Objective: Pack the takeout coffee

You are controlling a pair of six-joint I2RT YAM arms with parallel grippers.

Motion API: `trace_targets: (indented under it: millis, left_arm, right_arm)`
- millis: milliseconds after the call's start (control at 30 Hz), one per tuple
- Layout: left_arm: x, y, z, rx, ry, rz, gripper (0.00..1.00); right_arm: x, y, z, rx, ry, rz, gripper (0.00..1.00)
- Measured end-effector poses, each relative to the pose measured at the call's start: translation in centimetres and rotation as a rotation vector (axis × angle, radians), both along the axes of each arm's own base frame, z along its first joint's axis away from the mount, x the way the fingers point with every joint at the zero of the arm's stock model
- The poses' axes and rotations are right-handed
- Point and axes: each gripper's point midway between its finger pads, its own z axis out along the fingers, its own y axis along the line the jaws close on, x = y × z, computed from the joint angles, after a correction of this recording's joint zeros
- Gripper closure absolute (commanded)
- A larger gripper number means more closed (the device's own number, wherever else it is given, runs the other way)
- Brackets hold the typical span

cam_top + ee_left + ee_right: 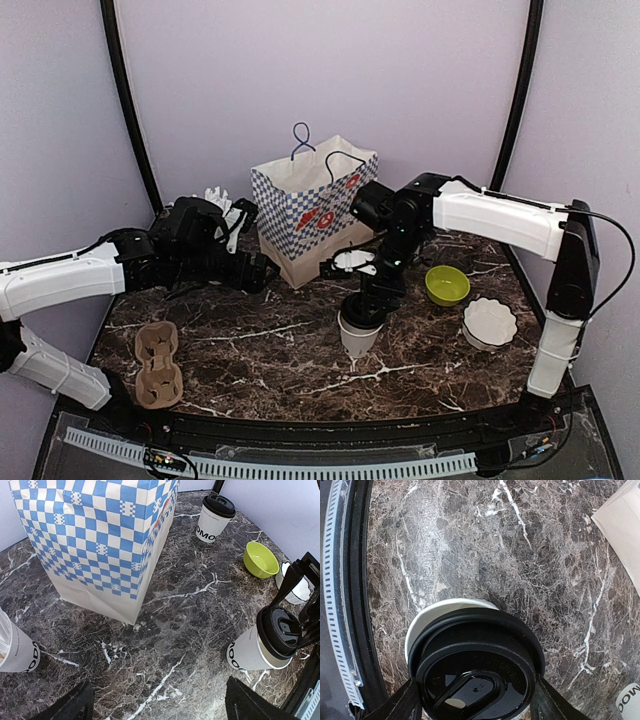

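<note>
One takeout coffee cup (pixel 358 336), white with a black lid (pixel 475 665), is low over the marble table (pixel 280 350); I cannot tell whether it rests on it. My right gripper (pixel 366 306) is shut on its lid rim, one finger on each side (pixel 472 692). This cup also shows in the left wrist view (pixel 260 642). The second coffee cup (pixel 214 517) stands upright beyond the bag's corner; in the top view the right arm hides it. My left gripper (pixel 256 272) is open and empty (pixel 160 711), well above the table left of the bag.
A blue-checked paper bag (pixel 312 208) stands open at the back centre. A brown cup carrier (pixel 158 364) lies front left. A lime-green bowl (pixel 447 285) and a white fluted bowl (pixel 489 322) sit to the right. A cup of straws (pixel 15 647) stands behind the left arm.
</note>
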Motion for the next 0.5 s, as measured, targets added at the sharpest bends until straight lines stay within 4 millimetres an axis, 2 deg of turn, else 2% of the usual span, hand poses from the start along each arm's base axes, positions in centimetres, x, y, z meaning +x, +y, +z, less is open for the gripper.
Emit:
trace_targets:
  millis: [500]
  left_arm:
    - [0.00,0.00,0.01,0.000,0.000,0.000,0.07]
  right_arm:
    - [-0.06,0.21,-0.31,-0.027,-0.017,-0.005,0.34]
